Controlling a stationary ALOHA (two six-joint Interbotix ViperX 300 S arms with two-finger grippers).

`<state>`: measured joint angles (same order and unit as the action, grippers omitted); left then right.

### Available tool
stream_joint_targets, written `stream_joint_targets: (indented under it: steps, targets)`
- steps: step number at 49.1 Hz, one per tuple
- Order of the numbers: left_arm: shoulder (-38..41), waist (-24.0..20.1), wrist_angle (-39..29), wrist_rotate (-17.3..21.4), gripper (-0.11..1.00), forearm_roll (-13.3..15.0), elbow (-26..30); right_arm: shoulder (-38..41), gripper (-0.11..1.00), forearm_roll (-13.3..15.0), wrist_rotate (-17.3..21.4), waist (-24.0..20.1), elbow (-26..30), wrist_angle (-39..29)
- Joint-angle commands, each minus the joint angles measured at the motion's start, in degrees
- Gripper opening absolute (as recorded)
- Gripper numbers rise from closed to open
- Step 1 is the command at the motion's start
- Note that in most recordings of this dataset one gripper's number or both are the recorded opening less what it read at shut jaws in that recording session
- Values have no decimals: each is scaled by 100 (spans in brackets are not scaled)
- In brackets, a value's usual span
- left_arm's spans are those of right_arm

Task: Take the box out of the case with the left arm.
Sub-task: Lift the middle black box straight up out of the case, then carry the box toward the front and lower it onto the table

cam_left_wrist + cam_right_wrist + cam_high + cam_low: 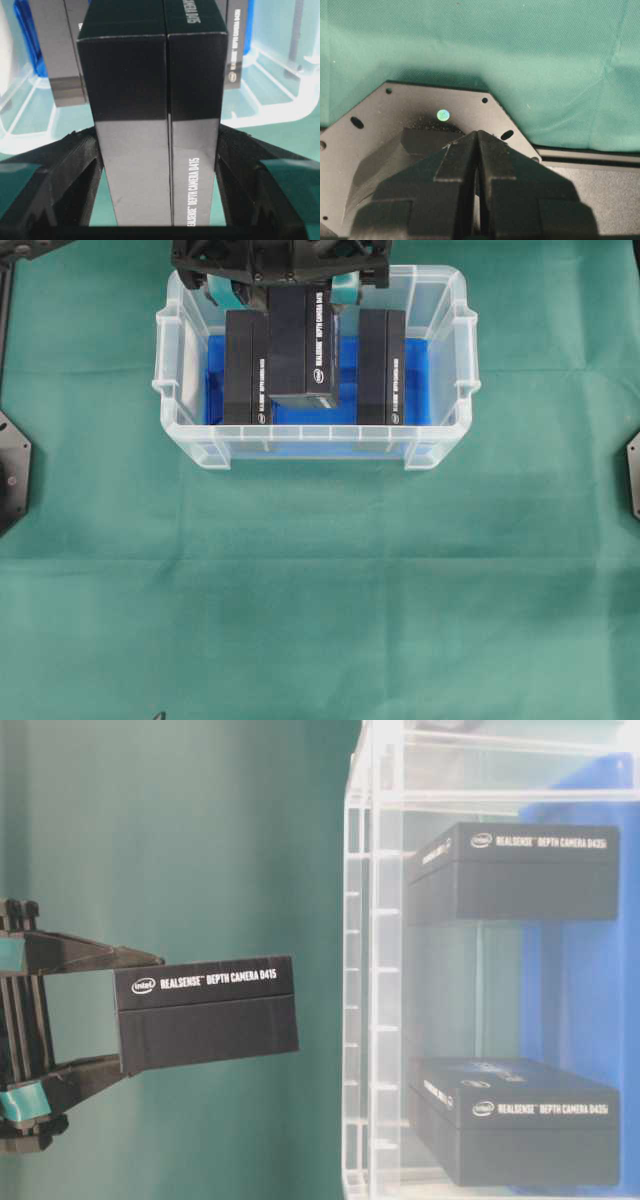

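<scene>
My left gripper [283,295] reaches in from the far edge and is shut on a black box [300,340] printed "RealSense Depth Camera D415". The table-level view shows the box [205,1013] held clear of the case [372,970], outside its clear wall. Up close, the black fingers [82,160] press both long sides of the box [150,90]. The case [440,455] is a clear bin with blue cloth [305,412] on its bottom. My right gripper [477,134] is shut, with nothing in it, over a black plate [375,125].
Two more black boxes [246,368] [381,366] lie in the case, one at each side. Green cloth [320,590] covers the table around it. Black base plates [10,470] [632,475] sit at the left and right edges.
</scene>
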<state>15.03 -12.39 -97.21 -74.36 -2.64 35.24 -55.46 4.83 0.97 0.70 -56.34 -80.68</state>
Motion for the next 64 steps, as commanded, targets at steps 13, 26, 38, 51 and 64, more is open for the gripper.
stream_joint_targets:
  steps: [13, 26, 38, 51, 64]
  targets:
    - [-246, 9, 18, -9, 61, -26, 123, 18, -1, 0, 9, 9, 149, 0]
    - [-246, 62, 18, -9, 61, -26, 141, 18, -1, -9, 9, 9, 149, -9]
    - [-255, 510, -141, -299, 61, -26, 123, 18, -1, 0, 9, 9, 149, 0]
    - [-246, 1389, -246, -1107, 61, -53, 70, 18, -1, 0, 9, 9, 149, 0]
    - [-246, 2259, -246, -2101, 61, -53, 35, 18, -1, 0, 9, 9, 141, 0]
